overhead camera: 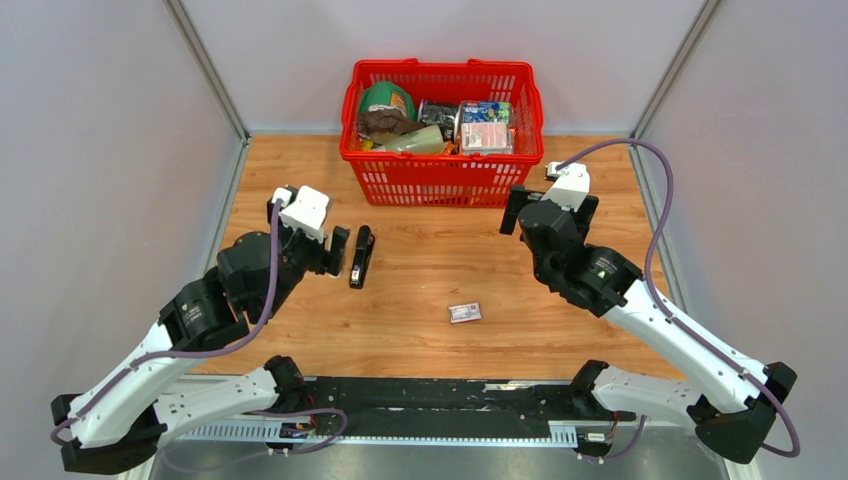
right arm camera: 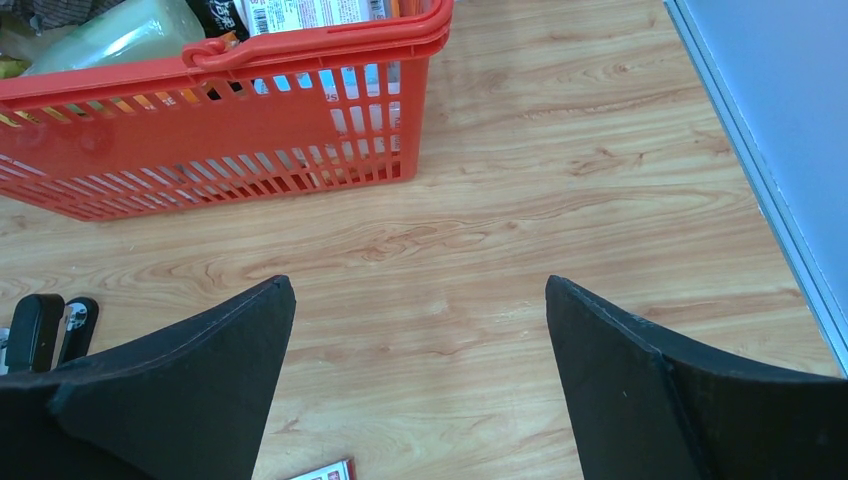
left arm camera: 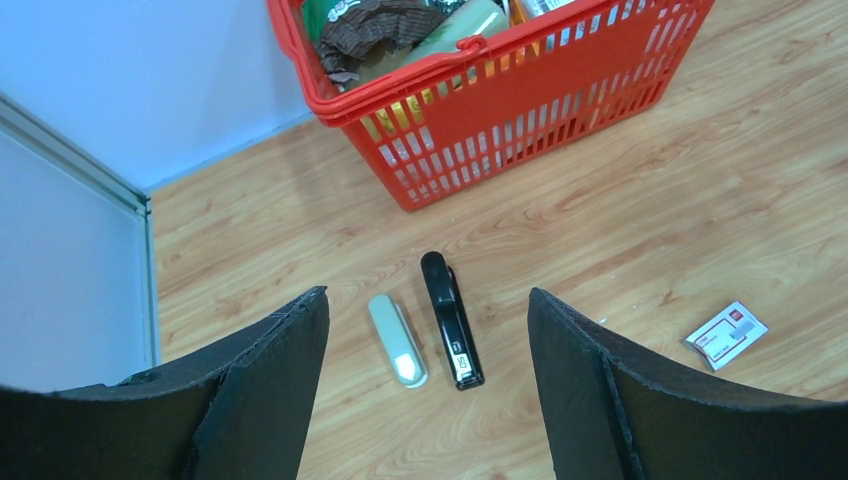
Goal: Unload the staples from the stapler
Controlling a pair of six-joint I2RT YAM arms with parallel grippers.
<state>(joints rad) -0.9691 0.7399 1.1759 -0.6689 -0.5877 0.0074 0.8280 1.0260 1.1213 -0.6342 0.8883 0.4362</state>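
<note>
The black stapler point(overhead camera: 360, 256) lies flat on the wooden table, left of centre, in front of the red basket. In the left wrist view the stapler point(left arm camera: 451, 318) lies between my fingers' lines of sight, with a pale grey slim piece point(left arm camera: 396, 339) lying parallel just left of it. My left gripper point(overhead camera: 338, 250) is open and empty, high above the table and well away from the stapler; its fingers point(left arm camera: 270, 370) stand wide apart. My right gripper point(overhead camera: 514, 210) is open and empty, hovering near the basket's front right corner, far from the stapler; below it is bare wood point(right arm camera: 418, 282).
The red basket point(overhead camera: 445, 185) full of packaged goods stands at the back centre; it also shows in the left wrist view point(left arm camera: 520, 110) and the right wrist view point(right arm camera: 200, 110). A small flat labelled box point(overhead camera: 465, 313) lies mid-table. Grey walls close in both sides.
</note>
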